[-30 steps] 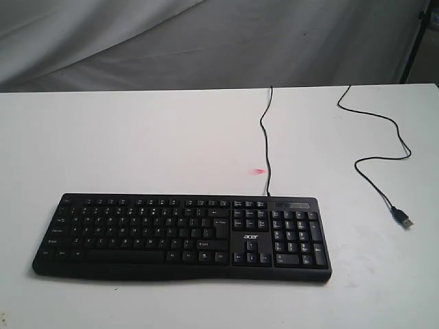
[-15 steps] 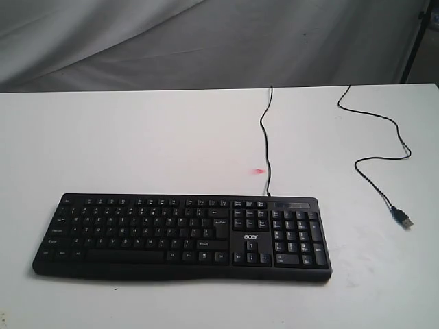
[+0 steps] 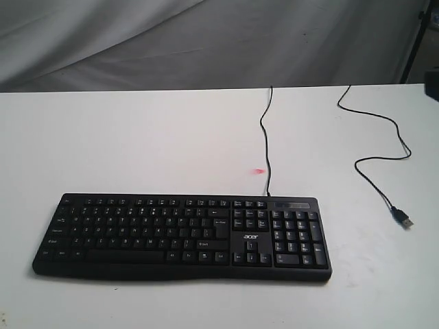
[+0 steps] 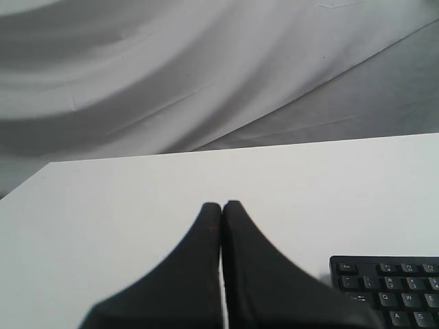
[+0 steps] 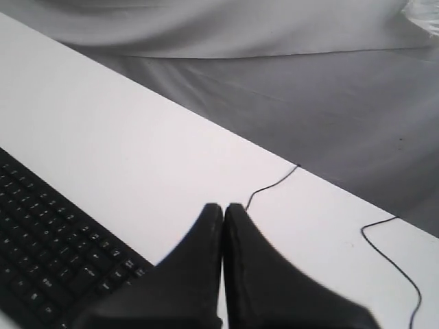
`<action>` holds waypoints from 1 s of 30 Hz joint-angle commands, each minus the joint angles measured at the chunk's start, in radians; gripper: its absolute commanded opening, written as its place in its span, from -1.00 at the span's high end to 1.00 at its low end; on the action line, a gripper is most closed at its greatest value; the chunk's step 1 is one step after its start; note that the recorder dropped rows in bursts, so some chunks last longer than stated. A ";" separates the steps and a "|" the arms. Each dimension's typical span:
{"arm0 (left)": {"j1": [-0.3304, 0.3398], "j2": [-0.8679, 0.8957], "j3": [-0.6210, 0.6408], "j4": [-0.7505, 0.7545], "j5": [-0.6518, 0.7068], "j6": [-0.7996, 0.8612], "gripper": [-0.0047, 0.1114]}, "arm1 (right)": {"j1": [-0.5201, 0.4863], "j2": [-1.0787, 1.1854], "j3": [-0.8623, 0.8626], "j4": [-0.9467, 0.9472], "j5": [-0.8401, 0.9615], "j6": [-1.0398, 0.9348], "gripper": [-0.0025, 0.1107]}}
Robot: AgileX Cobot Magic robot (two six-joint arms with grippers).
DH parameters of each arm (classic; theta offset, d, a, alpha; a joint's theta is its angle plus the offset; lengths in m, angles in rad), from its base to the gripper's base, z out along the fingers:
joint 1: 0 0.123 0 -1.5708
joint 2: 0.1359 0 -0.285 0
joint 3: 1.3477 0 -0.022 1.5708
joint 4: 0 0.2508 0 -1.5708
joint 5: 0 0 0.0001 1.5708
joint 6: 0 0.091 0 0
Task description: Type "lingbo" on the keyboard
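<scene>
Keyboard [image 3: 182,236] lies flat on the near part of the white table [image 3: 137,144], number pad at the right. Its thin cable [image 3: 263,137] runs from its far edge to the table's far edge. A loose USB cable [image 3: 381,130] lies to the right, its plug apart from the keyboard. Left end effector [image 4: 221,205]: fingertips pressed together, holding nothing. Right end effector [image 5: 223,207]: likewise closed and empty.

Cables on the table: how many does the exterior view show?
2. The keyboard's cable runs from the keyboard to the far edge of the table; a loose USB cable lies right of it, plug free. None appears hidden.
</scene>
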State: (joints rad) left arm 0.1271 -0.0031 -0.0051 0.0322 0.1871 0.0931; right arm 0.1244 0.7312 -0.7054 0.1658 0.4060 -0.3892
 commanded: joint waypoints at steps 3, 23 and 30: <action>-0.004 0.003 0.005 -0.001 -0.004 -0.003 0.91 | 0.137 0.110 -0.006 0.009 -0.053 0.009 0.96; -0.004 0.003 0.005 -0.001 -0.004 -0.003 0.91 | 0.446 0.793 -0.296 0.053 -0.065 0.062 0.96; -0.004 0.003 0.005 -0.001 -0.004 -0.003 0.91 | 0.499 1.065 -0.341 -0.010 -0.283 0.053 0.96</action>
State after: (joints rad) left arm 0.1271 -0.0031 -0.0051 0.0322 0.1871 0.0931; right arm 0.6083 1.7609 -1.0396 0.1704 0.1974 -0.3303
